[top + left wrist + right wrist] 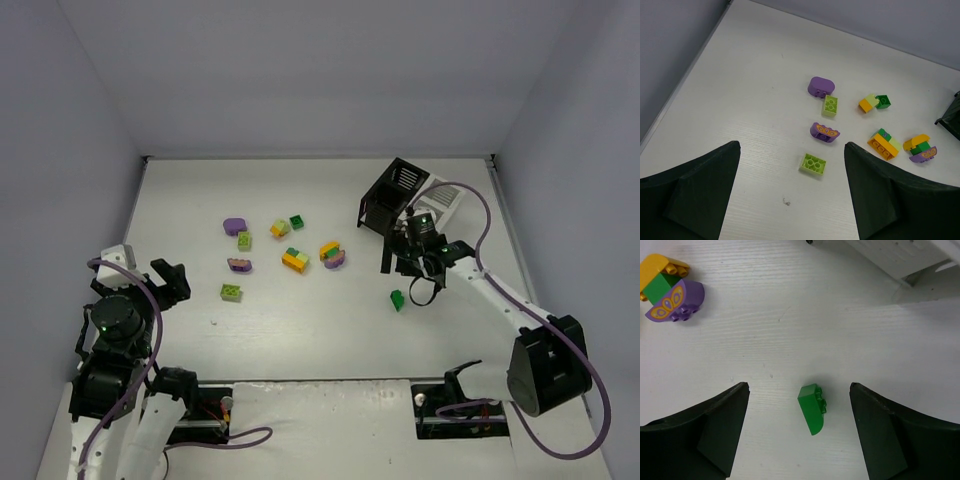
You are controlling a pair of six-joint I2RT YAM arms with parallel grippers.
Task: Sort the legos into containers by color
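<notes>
A dark green rounded lego (811,408) lies on its side on the table, alone, below the open fingers of my right gripper (799,386), touching neither. From above, that lego (398,300) is just below the right gripper (412,284). The other legos lie spread mid-table: a purple one (820,86), two lime ones (830,105) (812,163), a purple-orange one (824,133) and stacked mixed ones (883,144) (920,148) (874,102). My left gripper (792,145) hangs open near the lime brick, holding nothing. The containers, black (392,195) and white (440,205), stand at the back right.
Walls close in the table on the left, back and right. The right arm's cable (480,225) loops over the white bins. A stacked orange, green and purple piece (667,292) lies left of the right gripper.
</notes>
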